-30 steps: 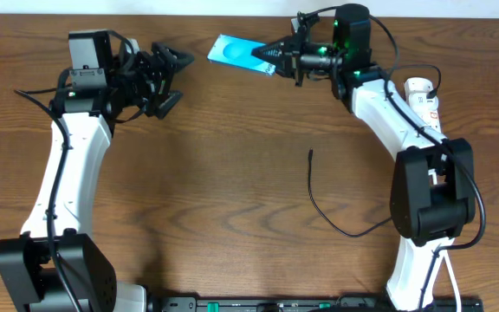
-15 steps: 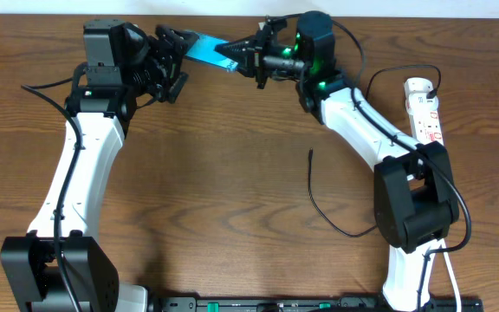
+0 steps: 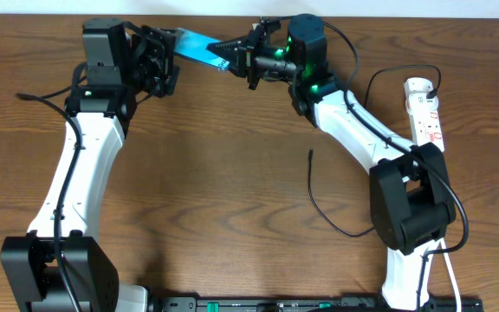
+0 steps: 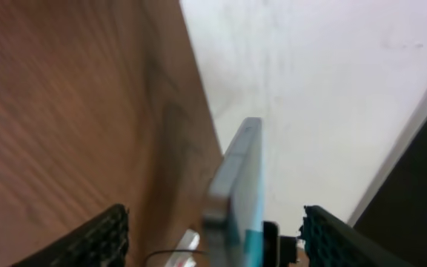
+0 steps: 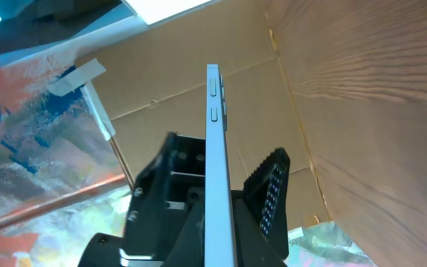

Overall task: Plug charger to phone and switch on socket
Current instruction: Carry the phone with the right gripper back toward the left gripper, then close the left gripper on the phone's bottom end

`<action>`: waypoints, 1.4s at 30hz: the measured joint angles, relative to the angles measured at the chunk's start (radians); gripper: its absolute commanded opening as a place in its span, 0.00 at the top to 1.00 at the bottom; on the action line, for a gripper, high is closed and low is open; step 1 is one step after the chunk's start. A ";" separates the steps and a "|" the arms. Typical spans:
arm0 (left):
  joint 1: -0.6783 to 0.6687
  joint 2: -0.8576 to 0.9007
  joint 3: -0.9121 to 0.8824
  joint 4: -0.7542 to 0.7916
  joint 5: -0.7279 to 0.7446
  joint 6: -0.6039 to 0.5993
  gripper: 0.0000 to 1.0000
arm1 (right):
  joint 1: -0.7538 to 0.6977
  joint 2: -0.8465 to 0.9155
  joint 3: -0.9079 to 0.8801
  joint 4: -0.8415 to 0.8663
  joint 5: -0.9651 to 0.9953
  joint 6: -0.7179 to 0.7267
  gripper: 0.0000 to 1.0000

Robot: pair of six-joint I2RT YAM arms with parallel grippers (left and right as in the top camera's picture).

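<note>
The phone [image 3: 194, 44], teal-screened, is held above the table's far edge. My right gripper [image 3: 230, 57] is shut on its right end. In the right wrist view the phone [image 5: 216, 148] shows edge-on between the right gripper's jaws [image 5: 221, 237]. My left gripper [image 3: 165, 59] is open around the phone's left end. In the left wrist view the phone [image 4: 237, 193] stands between the spread fingers [image 4: 213, 241], touching neither. The charger [image 3: 319, 204], a thin black cable, lies on the table with its plug tip [image 3: 310, 153] free. The socket [image 3: 425, 108] lies at the right edge.
The wooden table [image 3: 215, 173] spans the overhead view. The black cable curls back under my right arm's elbow. A white wall and a dark edge lie beyond the table in the left wrist view.
My right gripper has carried the phone left toward my left gripper. The left gripper has moved across to meet it, and the phone's end now lies between its open fingers.
</note>
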 measured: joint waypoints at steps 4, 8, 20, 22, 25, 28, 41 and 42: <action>-0.006 0.000 0.000 0.036 -0.013 -0.014 0.24 | 0.005 0.000 0.000 0.008 0.005 0.001 0.99; -0.011 0.000 0.000 0.048 -0.017 -0.028 0.24 | 0.005 0.000 0.000 0.022 0.014 0.003 0.99; -0.011 0.000 0.000 0.048 -0.020 -0.033 0.47 | 0.066 0.000 0.000 0.053 0.021 0.004 0.99; -0.011 0.000 0.000 0.048 -0.020 -0.038 0.62 | 0.073 0.000 0.000 0.054 0.020 0.004 0.99; -0.011 0.000 0.000 0.048 -0.020 -0.040 0.66 | 0.074 0.000 0.000 0.055 0.021 0.004 0.99; -0.011 0.000 0.000 0.047 -0.019 -0.041 0.67 | 0.074 0.000 0.000 0.059 0.021 0.004 0.99; -0.011 0.000 0.000 0.078 -0.004 -0.042 0.74 | 0.071 0.000 0.001 0.077 0.029 0.007 0.99; -0.011 0.000 0.000 0.083 0.000 -0.041 0.74 | 0.068 0.000 0.002 0.078 0.027 0.007 0.99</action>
